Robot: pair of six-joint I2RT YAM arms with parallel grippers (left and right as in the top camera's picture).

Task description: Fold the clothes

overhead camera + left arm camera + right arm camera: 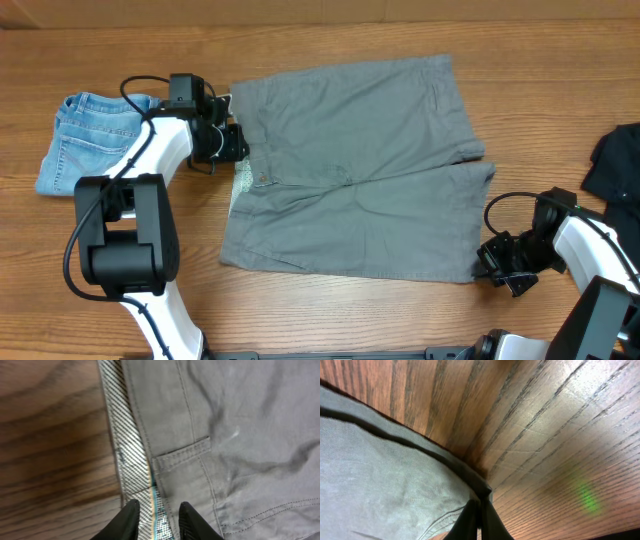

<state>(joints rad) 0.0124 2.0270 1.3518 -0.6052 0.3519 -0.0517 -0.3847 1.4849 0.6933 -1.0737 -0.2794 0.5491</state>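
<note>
Across the middle of the wooden table [330, 315] the grey shorts [360, 165] lie spread flat, waistband to the left and legs to the right. At the waistband the left gripper [157, 516] has its fingers slightly apart, with the striped inner lining showing between them. At the lower right leg the right gripper [480, 521] is closed tight on the hem corner. Denim shorts [90, 140] lie at the far left and a black garment [615, 165] at the right edge.
</note>
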